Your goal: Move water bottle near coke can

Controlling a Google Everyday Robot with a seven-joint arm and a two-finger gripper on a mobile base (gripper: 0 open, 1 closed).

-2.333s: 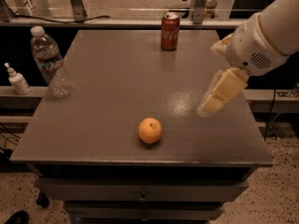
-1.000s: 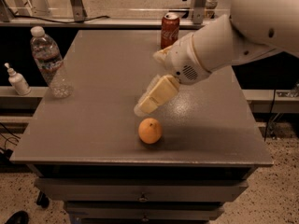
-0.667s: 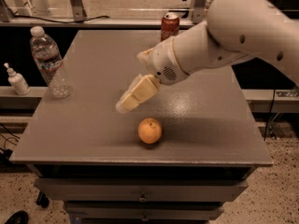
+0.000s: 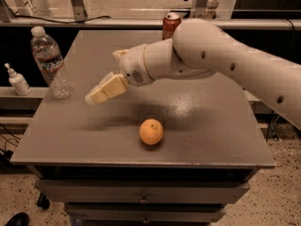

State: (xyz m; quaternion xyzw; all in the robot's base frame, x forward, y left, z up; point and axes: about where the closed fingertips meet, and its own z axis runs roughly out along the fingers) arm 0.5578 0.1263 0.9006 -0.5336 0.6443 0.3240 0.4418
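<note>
Camera view: the water bottle (image 4: pixel 49 62) stands upright at the left edge of the grey bench (image 4: pixel 211 135), towards the back. The coke can (image 4: pixel 170 25) stands at the far edge, well apart from the bottle and partly hidden behind the arm (image 4: pixel 225 60). The arm reaches in from the right, across the middle of the bench. Its end effector (image 4: pixel 94 97) hangs above the bench surface just right of the bottle, not touching it and carrying nothing; it is fully open. An orange (image 4: pixel 151 132) lies near the front edge. A small white pump bottle (image 4: pixel 19 81) stands on a ledge left of the bench.
</note>
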